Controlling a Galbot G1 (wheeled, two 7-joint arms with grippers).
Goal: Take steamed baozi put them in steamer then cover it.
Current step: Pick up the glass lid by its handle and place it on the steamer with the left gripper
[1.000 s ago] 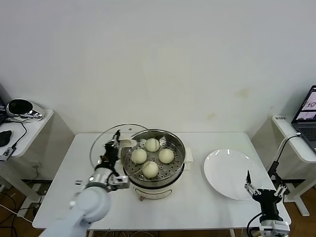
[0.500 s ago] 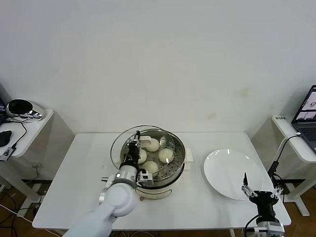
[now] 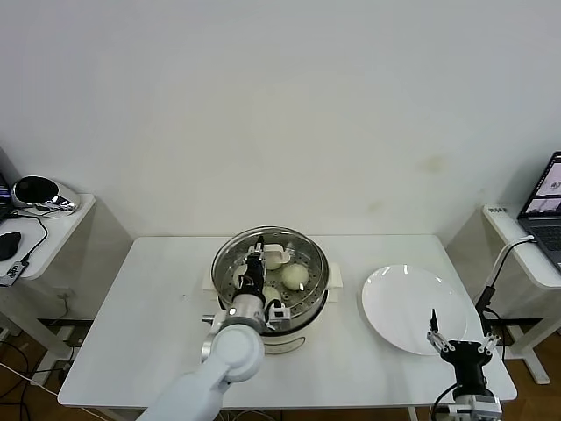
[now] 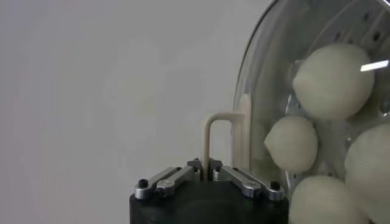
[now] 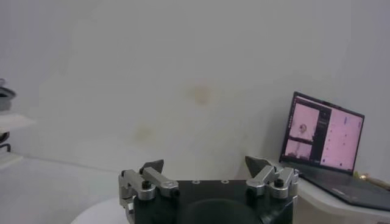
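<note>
Centrally on the white table [image 3: 131, 307] stood the steamer [image 3: 307, 303], its glass lid [image 3: 230, 263] held over the pot. Inside lay the steamed baozi [image 3: 294, 276], seen through the glass. Left gripper [image 3: 255, 274] was pinched shut on the lid's cream handle [image 4: 210, 137]. Right gripper [image 3: 458, 343] hung spread wide, empty, near the plate [image 3: 408, 307].

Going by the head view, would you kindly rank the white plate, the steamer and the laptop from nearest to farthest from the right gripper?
1. White plate: just ahead of the open right gripper, toward the table's middle.
2. Laptop: on the side table at the robot's far right.
3. Steamer: mid-table, where the left gripper holds the lid handle.
</note>
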